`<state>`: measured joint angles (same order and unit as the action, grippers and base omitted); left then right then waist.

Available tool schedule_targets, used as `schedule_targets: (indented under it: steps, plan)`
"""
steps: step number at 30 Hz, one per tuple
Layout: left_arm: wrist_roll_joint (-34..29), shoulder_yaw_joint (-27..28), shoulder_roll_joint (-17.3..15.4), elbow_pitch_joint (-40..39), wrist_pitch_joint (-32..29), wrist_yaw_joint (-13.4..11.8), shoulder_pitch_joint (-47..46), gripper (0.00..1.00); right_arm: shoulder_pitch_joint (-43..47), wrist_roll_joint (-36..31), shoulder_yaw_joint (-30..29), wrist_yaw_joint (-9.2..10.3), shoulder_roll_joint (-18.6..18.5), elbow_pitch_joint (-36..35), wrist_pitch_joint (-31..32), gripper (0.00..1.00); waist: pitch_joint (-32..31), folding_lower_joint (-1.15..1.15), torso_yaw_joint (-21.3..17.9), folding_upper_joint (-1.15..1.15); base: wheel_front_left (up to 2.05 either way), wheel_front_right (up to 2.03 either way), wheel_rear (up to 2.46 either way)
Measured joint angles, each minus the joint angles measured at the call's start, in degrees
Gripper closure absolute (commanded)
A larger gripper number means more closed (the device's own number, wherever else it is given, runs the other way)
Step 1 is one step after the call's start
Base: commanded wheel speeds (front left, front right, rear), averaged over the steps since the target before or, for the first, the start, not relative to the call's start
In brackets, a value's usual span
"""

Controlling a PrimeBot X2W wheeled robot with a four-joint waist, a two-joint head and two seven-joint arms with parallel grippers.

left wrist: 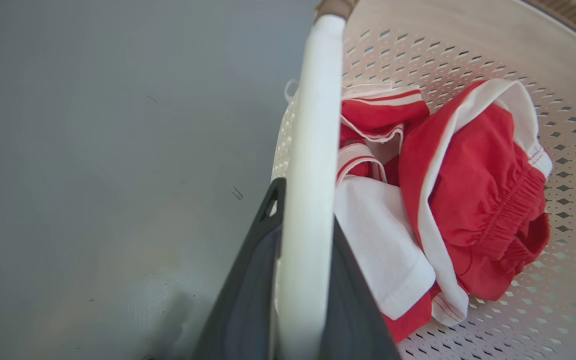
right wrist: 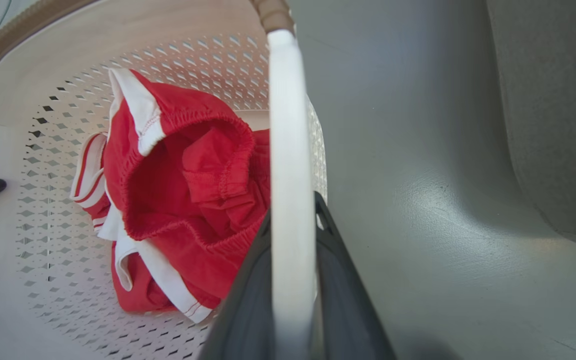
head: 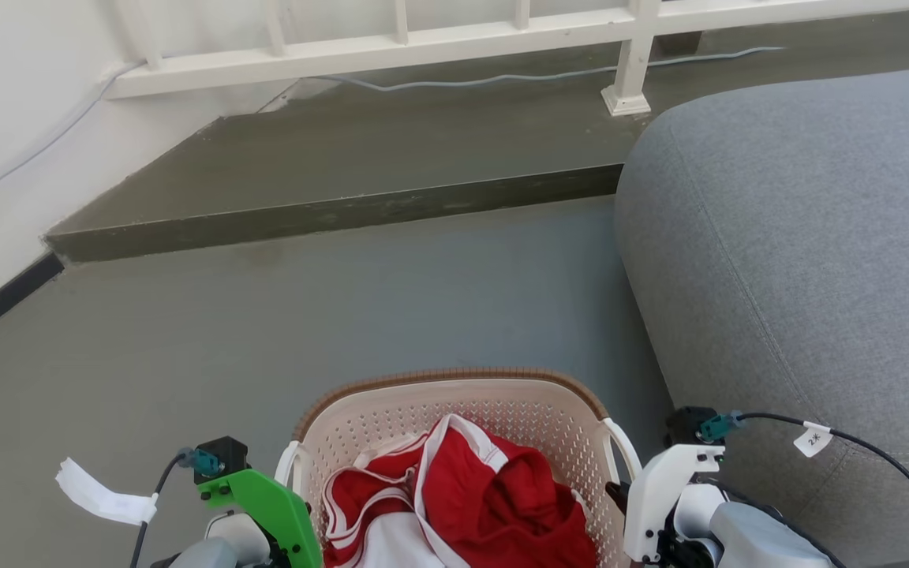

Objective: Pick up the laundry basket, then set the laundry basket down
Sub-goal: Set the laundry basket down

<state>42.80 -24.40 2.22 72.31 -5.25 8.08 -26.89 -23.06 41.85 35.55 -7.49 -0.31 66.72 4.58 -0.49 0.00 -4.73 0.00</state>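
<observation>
Green left hand (left wrist: 305, 210), right hand (right wrist: 293, 210) pinch smooth handles (left wrist: 313, 125), perforated laundry basket (head: 518, 418)

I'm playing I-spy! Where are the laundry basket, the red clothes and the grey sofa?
laundry basket (head: 454, 372): head view, on its brown rim.
red clothes (right wrist: 203, 170): right wrist view, on the red cloth.
grey sofa (head: 802, 237): head view, on its cushion.

The left gripper (left wrist: 304, 215) is closed on the left handle (left wrist: 315, 100), the right gripper (right wrist: 293, 212) on the right handle (right wrist: 285, 100); one dark finger (left wrist: 248, 280) is set on each side.
</observation>
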Motion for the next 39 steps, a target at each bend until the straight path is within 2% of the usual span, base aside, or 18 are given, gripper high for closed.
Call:
schedule_targets:
  steps: [13, 39]
  plan:
    - [-0.2, -0.2, -0.8, -1.8, 2.6, 0.0, -4.0, 1.0, -5.0, 0.0, -0.1, 0.55, 0.0, 0.0, -3.1, 1.0, 6.0, 0.0, 0.5, 0.0, 0.0, 0.0, 0.0]
    - [-2.3, -1.2, -1.7, -5.2, 7.9, 0.0, -18.7, 1.0, -20.4, -1.4, -1.4, 2.63, -1.9, -1.5, -10.1, 1.0, 26.6, 0.01, 1.8, 0.0, 0.0, 0.0, 0.0]
